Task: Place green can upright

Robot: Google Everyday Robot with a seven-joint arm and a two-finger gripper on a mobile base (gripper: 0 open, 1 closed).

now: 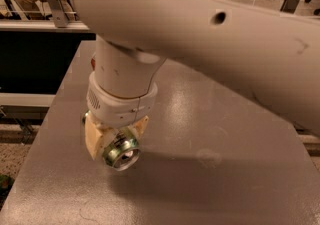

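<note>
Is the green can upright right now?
Tipped: the green can, clamped in the pincer low over the table, points its silver end at the camera, not upward.

Grey, faintly glossy table (235,134)

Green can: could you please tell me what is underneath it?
Under the green can, clamped in the gripper, grey tabletop and a shadow show. The spot directly beneath is hidden by the can itself.
</note>
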